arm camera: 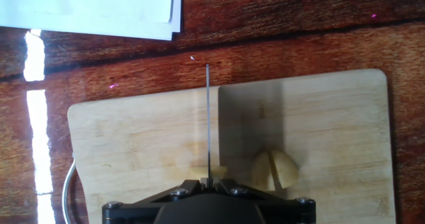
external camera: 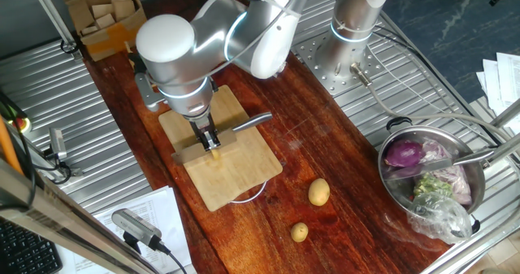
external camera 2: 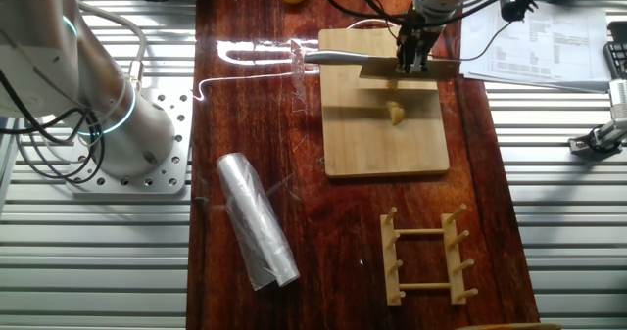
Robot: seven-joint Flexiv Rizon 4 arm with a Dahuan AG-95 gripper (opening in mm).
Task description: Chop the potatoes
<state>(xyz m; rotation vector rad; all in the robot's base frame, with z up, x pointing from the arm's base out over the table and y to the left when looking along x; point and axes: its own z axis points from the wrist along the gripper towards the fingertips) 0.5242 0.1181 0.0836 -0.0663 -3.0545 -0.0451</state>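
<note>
Potatoes (external camera: 215, 154): in one fixed view, pale-yellow chunks are seen on the cutting board (external camera: 236, 172), just under the gripper (external camera: 210, 139), whose jaws are clamped on the cleaver (external camera: 244, 125). Two whole potatoes (external camera: 318, 192) are placed on the table off the board's corner. In the other fixed view, the chunks (external camera 2: 396, 112) are found mid-board, beside the blade (external camera 2: 411, 69). In the hand view, one chunk (arm camera: 273, 169) is shown on the board (arm camera: 133, 144), beside the blade's edge (arm camera: 208, 117).

Bright, even light in all views, white glare streaks on the glossy dark red-brown wooden desk (external camera 2: 255, 51), soft shadow across the pale rectangular wooden cutting board (arm camera: 319, 137) in hand view, slightly soft focus there, perhaps mild edge distortion.
</note>
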